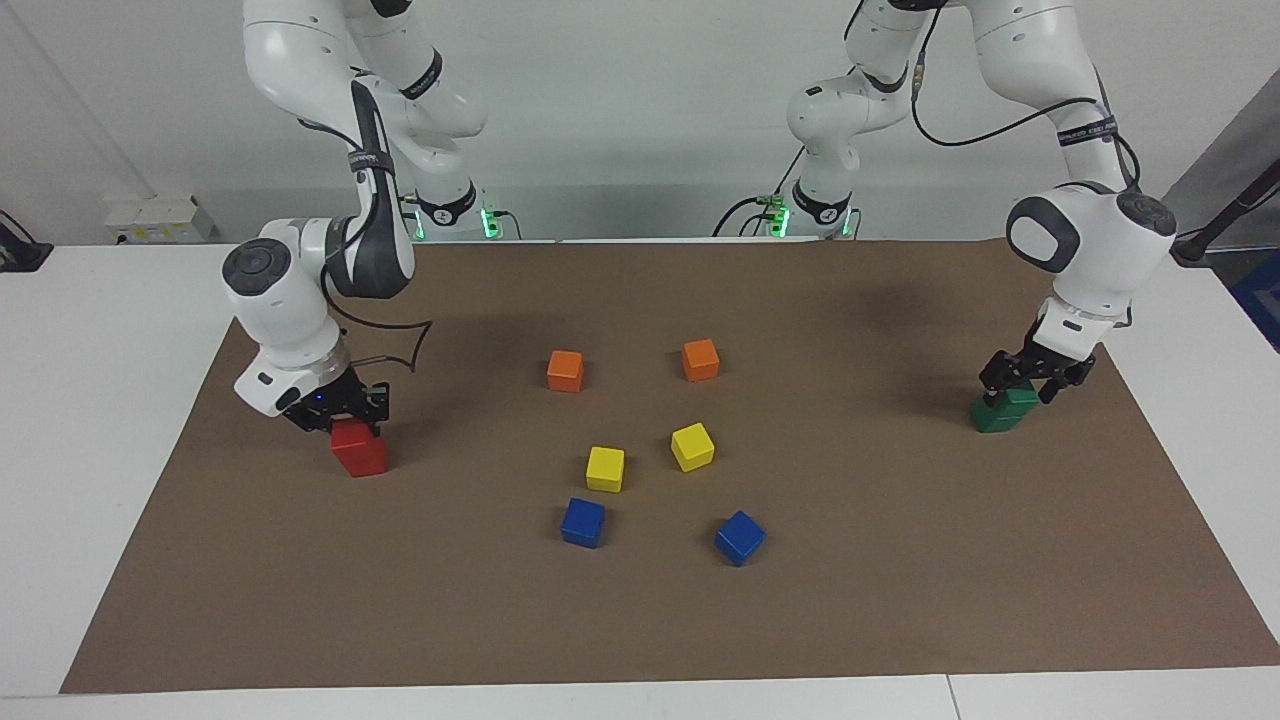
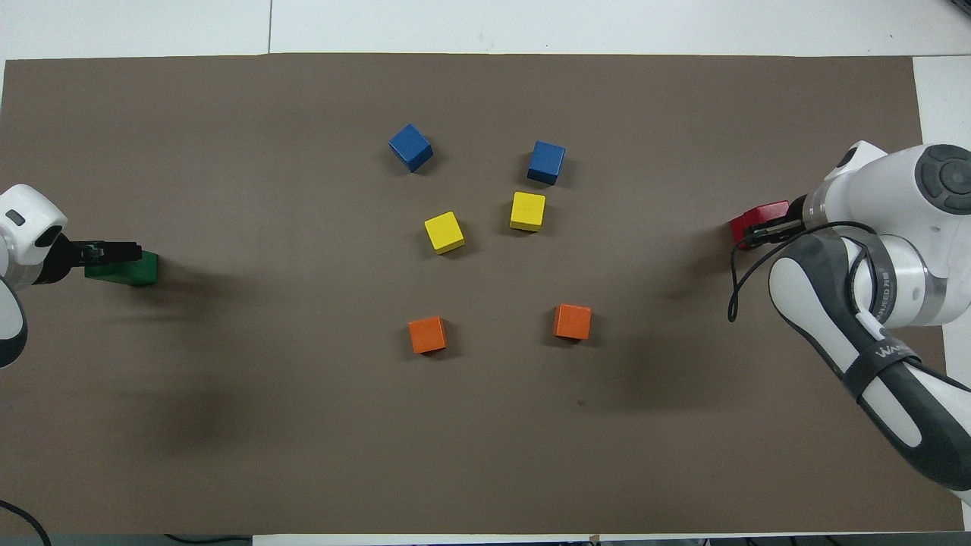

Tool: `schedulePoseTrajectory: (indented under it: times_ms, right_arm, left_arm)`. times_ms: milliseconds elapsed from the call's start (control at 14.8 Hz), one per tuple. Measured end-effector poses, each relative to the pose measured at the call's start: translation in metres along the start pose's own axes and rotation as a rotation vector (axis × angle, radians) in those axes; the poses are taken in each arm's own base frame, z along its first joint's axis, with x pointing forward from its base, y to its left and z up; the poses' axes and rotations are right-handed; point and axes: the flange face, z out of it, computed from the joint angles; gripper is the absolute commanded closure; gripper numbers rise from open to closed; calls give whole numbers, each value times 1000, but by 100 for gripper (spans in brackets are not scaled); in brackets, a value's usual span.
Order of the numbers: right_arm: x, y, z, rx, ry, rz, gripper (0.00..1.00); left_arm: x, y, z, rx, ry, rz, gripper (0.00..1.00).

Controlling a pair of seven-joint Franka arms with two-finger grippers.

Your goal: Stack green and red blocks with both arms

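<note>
Okay, status by arm.

Left gripper [image 1: 1018,388]: jaws released, spread just above the pair of dark green matte cubes [image 1: 1000,412] at the left arm's end of the table. Looks like one cube on the other, though hard to separate the two from either view.

Right gripper [image 1: 338,418]: clenched on the upper of the two bright red matte cubes [image 1: 360,455], at the right arm's end of the table. Upper cube apparently seated on the lower, not yet let go.

Risks from here:
- Lifting the left gripper at a slant: could clip the top green cube with a finger and slide it off.
- Opening the right jaws before the red cube sits square: overhang, then a topple.
- Dragging sideways on retreat: light cubes, probably easy to shove.

Elsewhere: small orange cubes [image 1: 565,370], yellow cubes [image 1: 605,468] and blue cubes [image 1: 583,522] mid-table, well apart from both stacks, so no collision worry.

Surface: flat brown paper mat [image 1: 900,600] over a white tabletop [image 1: 100,420]; matte, likely decent friction. Plain pale wall [image 1: 620,120] at the robots' end, green lights at both arm bases.
</note>
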Motion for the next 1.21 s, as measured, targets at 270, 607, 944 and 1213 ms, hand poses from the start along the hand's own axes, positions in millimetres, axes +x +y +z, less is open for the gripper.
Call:
schedulePoseTrajectory:
  times_ms: [270, 607, 944, 1213]
  right_arm:
    - [0, 0, 0, -1, 5, 0, 71]
    - [0, 0, 0, -2, 13, 0, 24]
    - [-1, -1, 2, -1, 12, -1, 0]
    - [-1, -2, 3, -1, 13, -2, 0]
  left_arm:
    - [15, 2, -18, -3, 9, 11, 0]
    - [48, 31, -70, -27, -4, 71, 0]
    - [53, 37, -133, -43, -64, 76, 0]
    - [53, 54, -179, -23, -107, -5, 0]
